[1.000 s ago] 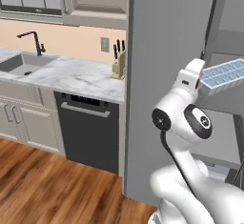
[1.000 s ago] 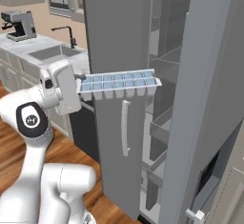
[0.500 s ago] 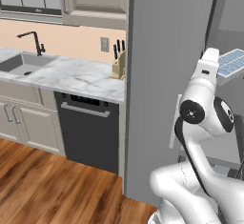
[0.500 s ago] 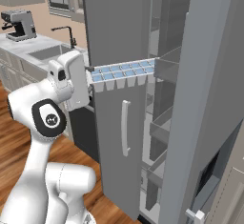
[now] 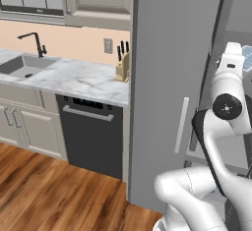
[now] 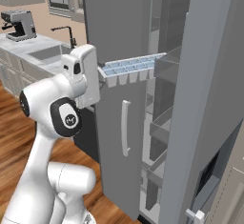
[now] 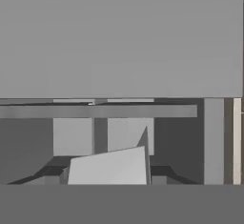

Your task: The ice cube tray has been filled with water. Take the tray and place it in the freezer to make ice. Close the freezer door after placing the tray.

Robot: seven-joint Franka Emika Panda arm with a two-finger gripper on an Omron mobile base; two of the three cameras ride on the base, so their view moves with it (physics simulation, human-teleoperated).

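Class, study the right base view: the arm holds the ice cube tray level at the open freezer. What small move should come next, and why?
Probably a short push further inward, keeping it level. The ice cube tray has only its far end at the freezer shelf edge, and most of it still hangs outside. The gripper holds the near end.

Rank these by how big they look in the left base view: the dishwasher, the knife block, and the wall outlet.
1. The dishwasher, by far the largest.
2. The knife block with its knives.
3. The wall outlet, smallest, and well below the knife block.
All three sit at a similar depth, so nearness hardly skews this.
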